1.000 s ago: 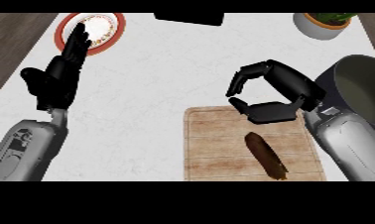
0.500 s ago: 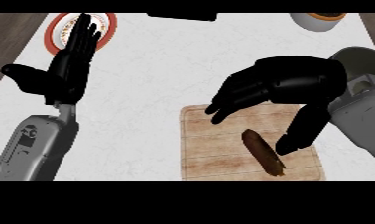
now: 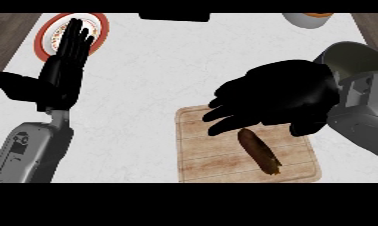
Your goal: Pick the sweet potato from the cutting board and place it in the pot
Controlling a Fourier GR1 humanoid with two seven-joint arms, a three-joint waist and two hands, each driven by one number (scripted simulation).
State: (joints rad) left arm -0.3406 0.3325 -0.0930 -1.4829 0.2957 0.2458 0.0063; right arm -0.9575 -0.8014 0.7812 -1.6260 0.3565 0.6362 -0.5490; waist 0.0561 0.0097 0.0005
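White counter point(image 3: 184, 60), lower right: cutting board point(image 3: 198, 162) bearing sweet potato point(image 3: 258, 151), long axis diagonal, directly below nearer right hand point(image 3: 284, 95), fingers released, empty.

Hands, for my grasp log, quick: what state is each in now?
Left hand: open, holding nothing.
Right hand: open over the sweet potato, holding nothing.
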